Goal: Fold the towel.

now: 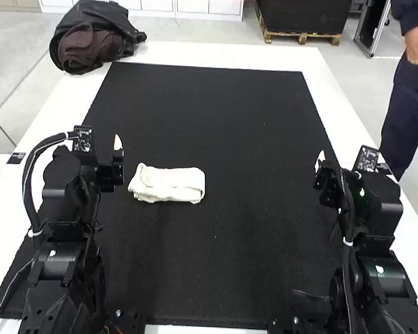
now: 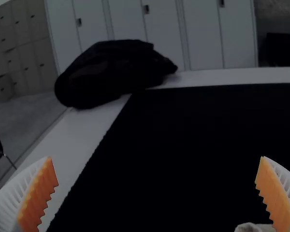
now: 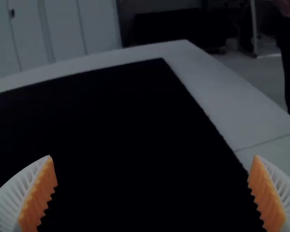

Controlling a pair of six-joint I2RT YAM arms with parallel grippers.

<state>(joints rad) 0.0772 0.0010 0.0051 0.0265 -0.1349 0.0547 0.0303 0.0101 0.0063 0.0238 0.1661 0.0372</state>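
Apparently folded, towel lies on mat, left pincer and right pincer spread empty, likely sparing the folds.

You're in what looks like a robotics lab or similar workroom. From the centre of your white table, a robot arm stands at eight o'clock, another arm at four, both with exposed black cables, around a plain black mat. Beyond the table, toward eleven, you have plain pale cabinets with small dark handles and bare grey floor.
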